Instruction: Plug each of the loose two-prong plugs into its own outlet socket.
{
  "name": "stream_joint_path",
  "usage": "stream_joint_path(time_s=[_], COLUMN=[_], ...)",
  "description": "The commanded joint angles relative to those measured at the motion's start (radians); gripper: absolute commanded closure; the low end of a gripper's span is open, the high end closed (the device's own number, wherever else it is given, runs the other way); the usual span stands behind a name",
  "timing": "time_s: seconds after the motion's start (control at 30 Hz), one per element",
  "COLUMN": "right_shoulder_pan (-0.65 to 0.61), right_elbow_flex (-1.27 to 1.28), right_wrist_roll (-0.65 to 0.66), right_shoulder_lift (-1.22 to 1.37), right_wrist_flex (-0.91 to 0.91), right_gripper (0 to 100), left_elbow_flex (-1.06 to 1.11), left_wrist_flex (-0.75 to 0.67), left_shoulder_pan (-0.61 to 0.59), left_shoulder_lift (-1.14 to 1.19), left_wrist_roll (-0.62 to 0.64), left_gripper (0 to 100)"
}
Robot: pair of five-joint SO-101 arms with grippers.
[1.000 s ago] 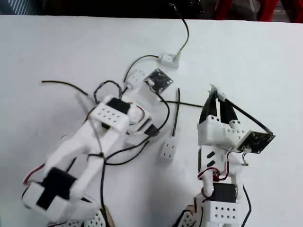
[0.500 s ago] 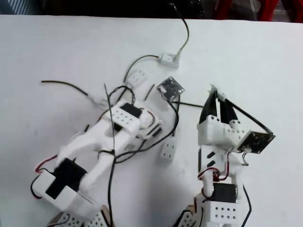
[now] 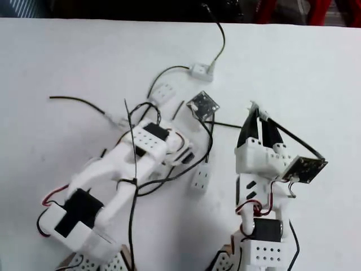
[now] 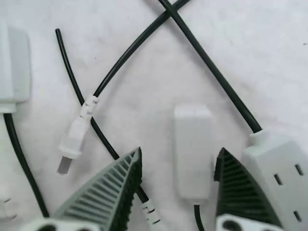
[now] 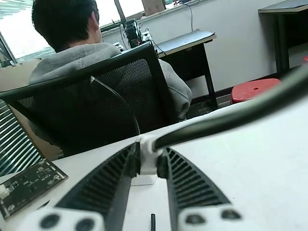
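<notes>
- where the left arm [image 3: 107, 175] stretches over a tangle of black wires on the table [image 3: 67, 56], left gripper [image 4: 180, 151]: jaws spread wide, clasping nothing.
- small white block [image 3: 162, 92]: flat on the table, beyond the left arm's end.
- thin white connector [image 4: 74, 139]: on a black wire, lying flat just outside one left finger.
- flat white block [image 4: 192, 144]: on the table between the two left fingers; one fingertip is at its edge, the other stands apart from it.
- outlet socket [image 4: 281, 173]: white strip with slot pairs, black cord at one end, just beside the flat white block and outside the jaws; in the high view [image 3: 199, 178] it lies between the two arms.
- corded white block [image 3: 201, 70]: farther up the table, its black cord running off the far edge.
- right gripper [image 3: 259, 116]: jaws closed tight on a plug [image 5: 147, 147], white, pinched at the fingertips.
- black cord [image 5: 231, 118]: leaves the plug and runs off past one right finger.
</notes>
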Motion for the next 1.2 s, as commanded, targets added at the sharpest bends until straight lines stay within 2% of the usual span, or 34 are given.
stream_joint_path(time_s=[0.0, 0.13, 0.23, 0.4, 0.6, 0.7, 1.03, 1.17], right_shoulder_pan=[-0.022, -0.022, -0.022, -0.019, -0.019, -0.018, -0.018, -0.018], right_elbow_flex=[-0.021, -0.021, -0.021, -0.021, -0.021, -0.021, -0.021, -0.021], right_wrist_roll=[0.000, 0.002, 0.002, 0.002, 0.002, 0.002, 0.002, 0.002], right_shoulder_lift=[-0.008, -0.008, -0.008, -0.008, -0.008, -0.008, -0.008, -0.008], right_wrist_flex=[-0.016, -0.016, -0.016, -0.016, -0.016, -0.016, -0.016, -0.016], right_gripper=[98.2, 98.2, 98.2, 98.2, 98.2, 98.2, 98.2, 98.2], left_elbow_flex=[-0.020, -0.017, -0.015, -0.046, -0.146, -0.183, -0.150, -0.083], left_wrist_flex=[-0.009, -0.009, -0.009, -0.008, 0.133, 0.209, 0.359, 0.399], left_shoulder_pan=[0.012, 0.012, 0.036, 0.091, 0.093, 0.087, -0.056, -0.133], left_shoulder_lift=[-0.004, -0.004, -0.001, 0.053, 0.120, 0.122, -0.211, -0.383], left_wrist_roll=[0.005, 0.000, -0.005, -0.107, -0.114, -0.115, -0.118, -0.218], left_gripper=[72, 73, 80, 89, 92, 96, 97, 97])
